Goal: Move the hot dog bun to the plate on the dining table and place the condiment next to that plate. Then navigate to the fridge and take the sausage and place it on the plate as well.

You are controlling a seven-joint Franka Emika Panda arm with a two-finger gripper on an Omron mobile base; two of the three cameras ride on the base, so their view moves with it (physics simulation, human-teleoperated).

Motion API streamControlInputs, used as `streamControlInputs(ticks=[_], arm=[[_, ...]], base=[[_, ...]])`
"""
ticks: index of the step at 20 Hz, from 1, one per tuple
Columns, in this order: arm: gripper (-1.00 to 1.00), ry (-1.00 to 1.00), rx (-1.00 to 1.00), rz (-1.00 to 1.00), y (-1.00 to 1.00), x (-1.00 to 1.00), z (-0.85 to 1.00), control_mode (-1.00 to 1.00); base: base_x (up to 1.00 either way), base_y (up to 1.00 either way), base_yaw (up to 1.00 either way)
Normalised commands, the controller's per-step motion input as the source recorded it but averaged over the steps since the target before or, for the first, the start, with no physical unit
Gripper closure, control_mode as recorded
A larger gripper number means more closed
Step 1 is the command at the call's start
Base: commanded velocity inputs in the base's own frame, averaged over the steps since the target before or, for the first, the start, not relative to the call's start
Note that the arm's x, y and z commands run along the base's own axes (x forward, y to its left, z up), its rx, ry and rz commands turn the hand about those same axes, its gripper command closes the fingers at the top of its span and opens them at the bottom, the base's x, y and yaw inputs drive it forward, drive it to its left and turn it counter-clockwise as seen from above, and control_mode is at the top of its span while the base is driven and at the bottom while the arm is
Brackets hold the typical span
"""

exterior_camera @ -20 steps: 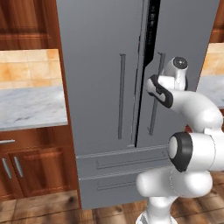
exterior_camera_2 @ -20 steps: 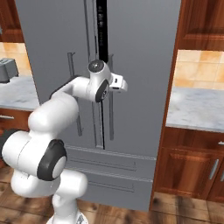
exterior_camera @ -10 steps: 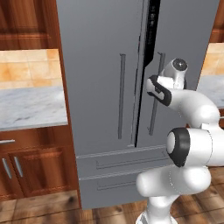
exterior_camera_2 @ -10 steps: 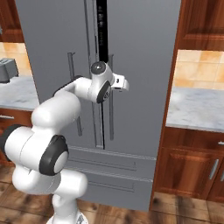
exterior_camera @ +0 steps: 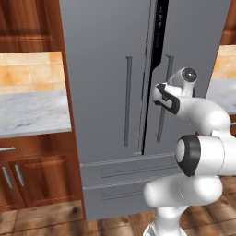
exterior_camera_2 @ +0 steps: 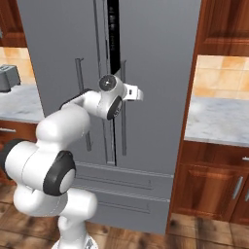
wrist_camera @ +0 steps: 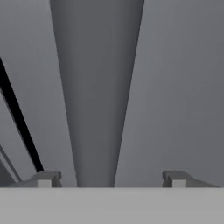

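Observation:
The fridge (exterior_camera: 106, 92) is a tall grey metal unit with two doors and wide drawers at its base. A dark gap runs between the doors. My gripper (exterior_camera: 159, 93) is at mid-height on the right door's vertical bar handle (exterior_camera: 164, 115). In the hand view the handle (wrist_camera: 97, 109) runs up between my fingertips (wrist_camera: 44, 179). The gripper (wrist_camera: 109, 180) is open, with a little space on each side of the bar. The sausage, hot dog bun, plate, condiment and dining table are out of view.
Marble counters backed by orange tiles flank the fridge, one on the left (exterior_camera: 32, 113) and one on the right (exterior_camera_2: 219, 121), over wooden cabinets (exterior_camera_2: 209, 189). A toaster (exterior_camera_2: 9, 78) stands on the left counter. The floor is wood.
The arm has shifted slightly while the hand stays at the right door's handle. The fridge doors look the same.

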Motion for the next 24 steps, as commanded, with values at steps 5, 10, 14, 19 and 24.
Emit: streamControlInputs(ticks=[5, 10, 14, 19, 24], arm=[[1.0, 0.05, 0.0, 0.01, 0.07, 0.46, -0.3, -1.0], [1.0, 0.01, 0.0, -0.07, -0.05, -0.5, -0.17, -1.0], [1.0, -0.03, 0.02, -0.15, -0.47, -1.0, -0.1, -1.0], [1.0, -0.02, 0.0, -0.07, -0.51, -1.0, 0.05, -1.0], [-1.0, 0.01, -0.01, -0.01, -0.25, -0.77, 0.07, -1.0]], base=[[0.0, 0.0, 0.0], [0.0, 0.0, 0.0], [0.0, 0.0, 0.0], [0.0, 0.0, 0.0], [0.0, 0.0, 0.0]])
